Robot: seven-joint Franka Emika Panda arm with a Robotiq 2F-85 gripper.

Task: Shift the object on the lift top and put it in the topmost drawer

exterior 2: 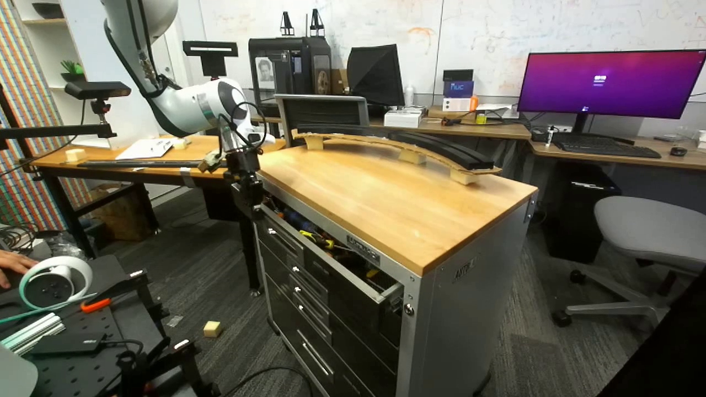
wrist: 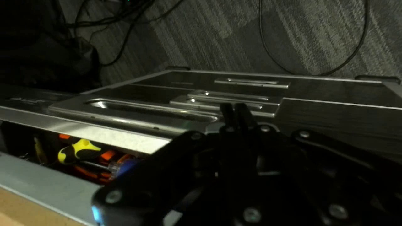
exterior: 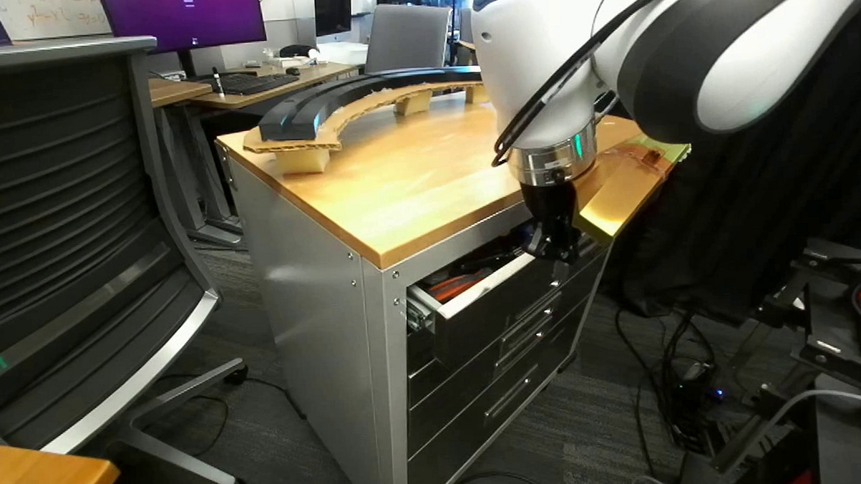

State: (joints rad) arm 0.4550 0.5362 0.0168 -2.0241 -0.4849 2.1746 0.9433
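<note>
- Topmost drawer (exterior 2: 336, 286): pulled partly out, tools (wrist: 84, 146) inside.
- Hand (wrist: 234, 108): fingers pressed together, by the drawer's front edge.
- Bench (exterior: 407, 185): above the drawer, bearing a curved piece (exterior: 350, 94).
- Object: position cannot be told.

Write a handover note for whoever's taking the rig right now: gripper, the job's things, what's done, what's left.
Fingers: together, nothing seen between them; close by the front of the topmost drawer, contact unclear.
Drawer: partly open, tools inside, among them one with a yellow-and-black handle.
Lift top: bears a long curved black piece, propped up. I can't make out the object to move, there or in the drawer.
Done: drawer partly open; placing unconfirmed.
Left: push the topmost drawer shut.
</note>
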